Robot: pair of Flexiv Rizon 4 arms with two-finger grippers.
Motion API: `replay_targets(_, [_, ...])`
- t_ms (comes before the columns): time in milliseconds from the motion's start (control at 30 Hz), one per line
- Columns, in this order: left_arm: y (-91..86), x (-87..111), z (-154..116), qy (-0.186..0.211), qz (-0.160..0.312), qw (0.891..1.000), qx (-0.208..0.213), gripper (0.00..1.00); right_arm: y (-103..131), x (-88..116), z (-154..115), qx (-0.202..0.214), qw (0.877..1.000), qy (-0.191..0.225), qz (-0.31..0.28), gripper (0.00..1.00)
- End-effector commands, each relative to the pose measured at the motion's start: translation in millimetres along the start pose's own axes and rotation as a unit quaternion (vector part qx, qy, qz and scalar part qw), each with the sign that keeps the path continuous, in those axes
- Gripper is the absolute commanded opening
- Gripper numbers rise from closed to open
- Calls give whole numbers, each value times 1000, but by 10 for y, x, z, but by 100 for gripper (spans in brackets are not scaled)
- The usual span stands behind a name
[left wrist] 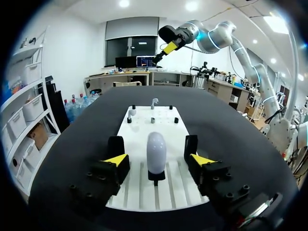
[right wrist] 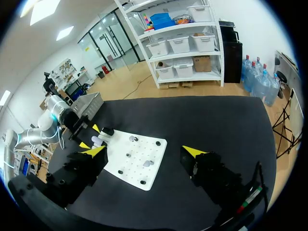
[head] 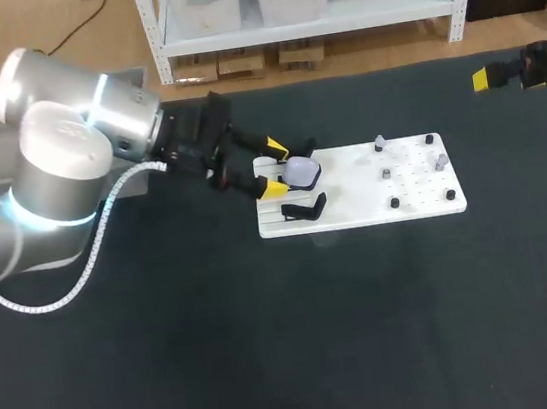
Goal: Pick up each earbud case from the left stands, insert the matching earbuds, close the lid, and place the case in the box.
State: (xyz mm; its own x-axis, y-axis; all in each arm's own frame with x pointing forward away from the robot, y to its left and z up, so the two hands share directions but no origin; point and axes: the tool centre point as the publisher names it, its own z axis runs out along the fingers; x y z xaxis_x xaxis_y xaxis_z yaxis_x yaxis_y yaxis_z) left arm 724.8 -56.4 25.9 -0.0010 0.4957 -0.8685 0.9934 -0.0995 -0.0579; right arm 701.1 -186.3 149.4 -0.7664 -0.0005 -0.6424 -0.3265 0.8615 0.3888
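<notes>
While open, left jaws: straddling the white case (left wrist: 156,152), touching neither side.
Case: standing upright on its black stand (left wrist: 156,176), board's (left wrist: 168,130) near end.
Grip: probably needing centring, squeezing squarely, lifting straight.
Right jaws: hanging open, well apart.

A table (head: 275,366) covered in black is shown; a white board (head: 355,212) (slotted at one end) is laid flat on it.

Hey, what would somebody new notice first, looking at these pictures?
Probably the big silver left arm, its jaws open on either side of a white earbud case that stands upright on a black stand. Then the white board beneath, bright against the dark table.
</notes>
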Motion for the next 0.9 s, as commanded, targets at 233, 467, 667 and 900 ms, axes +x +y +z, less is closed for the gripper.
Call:
replay_targets(233, [19,27,90,2,-3,1000,3,69,4,1,-3,1,1000,0,0,100])
replay_targets(467, [29,19,127,5,-2,1000,0,62,4,1,-3,1,1000,0,0,100])
replay_targets(667, [33,11,137,6,-3,1000,-3,58,4,1,-3,1,1000,0,0,100])
replay_targets(900, [24,9,151,2,-7,1000,-9,56,4,1,-3,1,1000,0,0,100])
